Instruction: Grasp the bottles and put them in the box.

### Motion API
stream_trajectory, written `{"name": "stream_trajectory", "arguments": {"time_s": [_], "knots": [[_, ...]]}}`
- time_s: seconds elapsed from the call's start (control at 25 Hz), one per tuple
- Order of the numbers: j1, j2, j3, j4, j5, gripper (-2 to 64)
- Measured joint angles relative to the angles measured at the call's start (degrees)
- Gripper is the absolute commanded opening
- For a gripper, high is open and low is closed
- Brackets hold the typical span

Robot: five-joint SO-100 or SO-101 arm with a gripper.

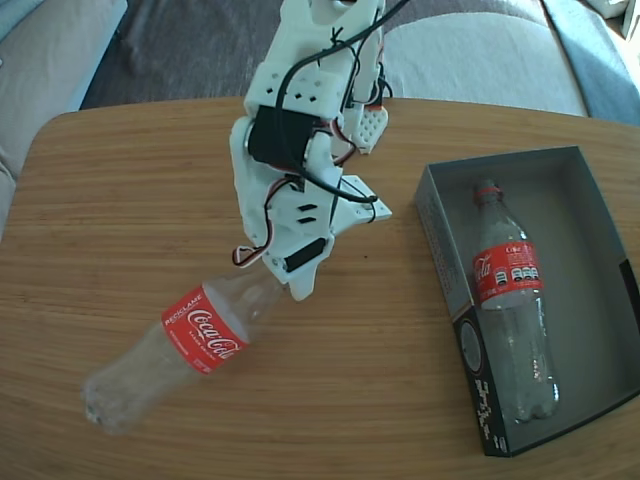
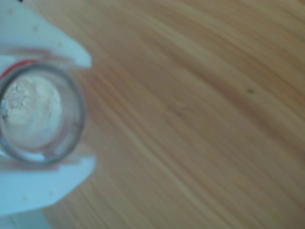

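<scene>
A pale sofa (image 1: 470,50) sits behind the rounded wooden table (image 1: 130,200) I work on, and at the table's right side in the fixed view the box (image 1: 600,300) holds one bottle (image 1: 512,300) lying lengthwise with its neck toward the far wall. The second bottle (image 1: 190,345) lies tilted across the table at lower left, and my gripper (image 2: 43,114) is clamped on its neck: in the wrist view my white fingers (image 2: 43,186) press either side of the open mouth.

Red-labelled clear bottles (image 1: 200,335), grey-lined box (image 1: 590,300)
</scene>
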Motion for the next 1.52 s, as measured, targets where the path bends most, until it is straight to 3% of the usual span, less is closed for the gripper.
{"name": "stream_trajectory", "arguments": {"time_s": [0.4, 0.68, 1.08, 1.52], "knots": [[-5.4, 7.6, -1.1, 7.6, 0.0, -0.3], [-13.7, 16.1, -1.4, 12.2, 0.0, -0.3], [-21.8, 16.3, -11.3, 20.8, 3.8, -0.3], [-29.4, 16.4, -19.5, 25.8, 5.9, -0.3]]}}
